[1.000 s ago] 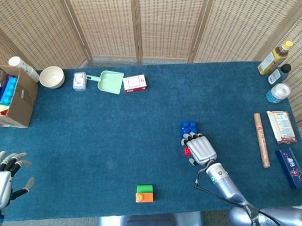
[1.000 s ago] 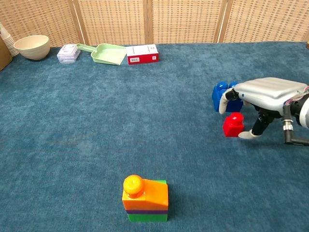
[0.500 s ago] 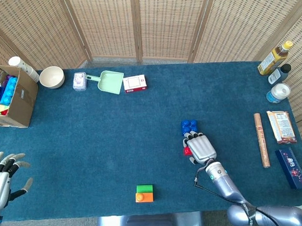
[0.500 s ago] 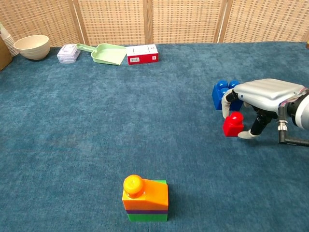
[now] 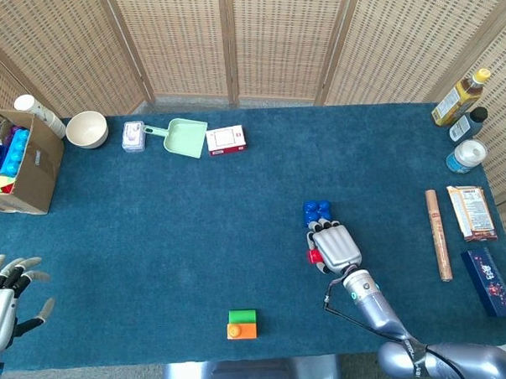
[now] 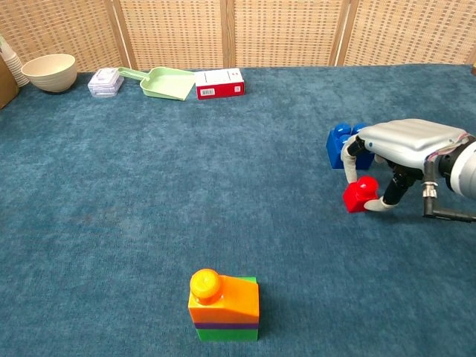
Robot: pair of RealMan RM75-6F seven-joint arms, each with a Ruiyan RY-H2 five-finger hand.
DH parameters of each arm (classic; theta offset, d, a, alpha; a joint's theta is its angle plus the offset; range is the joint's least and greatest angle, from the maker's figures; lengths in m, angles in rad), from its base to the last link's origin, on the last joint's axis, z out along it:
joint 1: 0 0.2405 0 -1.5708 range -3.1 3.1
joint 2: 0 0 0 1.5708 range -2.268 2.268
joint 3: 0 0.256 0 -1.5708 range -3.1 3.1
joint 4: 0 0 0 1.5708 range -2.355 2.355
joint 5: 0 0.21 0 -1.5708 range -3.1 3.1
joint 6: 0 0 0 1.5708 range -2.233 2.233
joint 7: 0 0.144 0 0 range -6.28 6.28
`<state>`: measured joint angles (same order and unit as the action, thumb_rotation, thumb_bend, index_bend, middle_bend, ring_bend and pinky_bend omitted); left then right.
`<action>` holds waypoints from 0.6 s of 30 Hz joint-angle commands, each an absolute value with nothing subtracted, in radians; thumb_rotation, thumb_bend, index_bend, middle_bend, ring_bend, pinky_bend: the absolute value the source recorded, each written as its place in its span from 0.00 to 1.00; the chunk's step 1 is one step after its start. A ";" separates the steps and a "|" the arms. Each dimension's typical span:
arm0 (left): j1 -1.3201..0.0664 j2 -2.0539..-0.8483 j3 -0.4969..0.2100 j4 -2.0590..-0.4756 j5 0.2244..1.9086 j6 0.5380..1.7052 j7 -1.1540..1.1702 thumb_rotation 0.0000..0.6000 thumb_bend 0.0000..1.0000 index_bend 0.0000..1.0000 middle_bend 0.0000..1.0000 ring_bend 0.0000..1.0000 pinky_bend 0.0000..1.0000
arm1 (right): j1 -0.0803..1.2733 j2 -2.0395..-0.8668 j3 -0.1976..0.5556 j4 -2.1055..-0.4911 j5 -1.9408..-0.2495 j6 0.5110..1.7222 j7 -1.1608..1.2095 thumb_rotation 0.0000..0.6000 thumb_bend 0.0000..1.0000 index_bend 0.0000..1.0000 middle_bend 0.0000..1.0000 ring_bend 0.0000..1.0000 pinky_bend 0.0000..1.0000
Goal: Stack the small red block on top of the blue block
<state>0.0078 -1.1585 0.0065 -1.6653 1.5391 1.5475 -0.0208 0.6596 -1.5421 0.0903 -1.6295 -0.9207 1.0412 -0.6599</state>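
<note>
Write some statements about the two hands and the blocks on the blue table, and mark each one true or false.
1. The small red block already sits on top of the blue block. False: it is on the table beside the blue block.
2. The right hand has its fingers at the red block. True.
3. The left hand holds the orange block. False: that hand is empty, fingers apart, at the table's near left edge.
4. The orange block rests on a green block. True.
5. The bowl stands next to the blue block. False: it stands at the far left, near the cardboard box.
</note>
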 commanded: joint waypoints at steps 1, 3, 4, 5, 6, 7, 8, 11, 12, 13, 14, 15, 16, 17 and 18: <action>0.008 -1.159 0.007 -1.665 1.540 1.548 -0.021 1.00 0.36 0.41 0.26 0.19 0.03 | 0.659 -1.543 0.088 -1.629 -0.919 1.043 -0.659 1.00 0.23 0.51 0.23 0.23 0.33; 0.008 -1.159 0.007 -1.664 1.539 1.548 -0.022 1.00 0.37 0.41 0.26 0.19 0.03 | 0.659 -1.541 0.087 -1.632 -0.916 1.046 -0.658 1.00 0.24 0.52 0.23 0.24 0.33; 0.008 -1.159 0.007 -1.664 1.539 1.548 -0.022 1.00 0.37 0.41 0.26 0.19 0.03 | 0.659 -1.539 0.087 -1.634 -0.916 1.047 -0.658 1.00 0.24 0.53 0.24 0.24 0.33; 0.009 -1.159 0.007 -1.663 1.539 1.548 -0.022 1.00 0.37 0.41 0.26 0.19 0.03 | 0.659 -1.537 0.087 -1.638 -0.915 1.048 -0.656 1.00 0.24 0.53 0.24 0.24 0.33; 0.009 -1.159 0.007 -1.663 1.540 1.549 -0.022 1.00 0.37 0.41 0.26 0.19 0.03 | 0.659 -1.534 0.087 -1.641 -0.915 1.048 -0.655 1.00 0.24 0.54 0.24 0.24 0.33; 0.009 -1.159 0.007 -1.663 1.540 1.549 -0.022 1.00 0.37 0.41 0.26 0.19 0.03 | 0.659 -1.531 0.088 -1.646 -0.915 1.048 -0.653 1.00 0.24 0.54 0.25 0.24 0.33; 0.009 -1.158 0.007 -1.663 1.541 1.550 -0.022 1.00 0.37 0.41 0.26 0.20 0.03 | 0.659 -1.526 0.088 -1.652 -0.915 1.048 -0.650 1.00 0.24 0.55 0.25 0.25 0.33; 0.008 -1.157 0.005 -1.666 1.544 1.552 -0.020 1.00 0.37 0.41 0.26 0.20 0.03 | 0.659 -1.502 0.093 -1.684 -0.911 1.048 -0.641 1.00 0.23 0.55 0.26 0.25 0.33; 0.008 -1.157 0.005 -1.667 1.545 1.552 -0.019 1.00 0.37 0.41 0.26 0.20 0.03 | 0.659 -1.494 0.094 -1.694 -0.911 1.048 -0.640 1.00 0.24 0.56 0.26 0.25 0.33; 0.008 -1.156 0.005 -1.667 1.546 1.553 -0.018 1.00 0.37 0.41 0.26 0.20 0.03 | 0.659 -1.486 0.095 -1.703 -0.910 1.050 -0.639 1.00 0.24 0.56 0.26 0.25 0.33; 0.007 -1.156 0.005 -1.668 1.547 1.553 -0.016 1.00 0.37 0.41 0.26 0.19 0.03 | 0.658 -1.478 0.096 -1.714 -0.910 1.052 -0.638 1.00 0.24 0.56 0.26 0.25 0.33; 0.007 -1.156 0.005 -1.669 1.548 1.553 -0.015 1.00 0.37 0.41 0.26 0.19 0.03 | 0.657 -1.470 0.097 -1.725 -0.909 1.053 -0.635 1.00 0.24 0.56 0.26 0.26 0.33; 0.006 -1.155 0.005 -1.671 1.549 1.554 -0.014 1.00 0.37 0.41 0.26 0.19 0.03 | 0.656 -1.455 0.098 -1.746 -0.908 1.054 -0.629 1.00 0.24 0.56 0.26 0.26 0.33; 0.006 -1.155 0.004 -1.672 1.550 1.555 -0.013 1.00 0.37 0.41 0.26 0.19 0.03 | 0.656 -1.445 0.099 -1.759 -0.908 1.054 -0.626 1.00 0.23 0.56 0.26 0.26 0.33; 0.006 -1.154 0.004 -1.673 1.552 1.556 -0.011 1.00 0.36 0.41 0.26 0.19 0.03 | 0.655 -1.431 0.101 -1.776 -0.907 1.054 -0.621 1.00 0.24 0.56 0.26 0.26 0.33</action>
<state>0.0063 -1.1541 0.0044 -1.6732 1.5514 1.5558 -0.0118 0.6568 -1.4511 0.0975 -1.7535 -0.9091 1.0525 -0.6298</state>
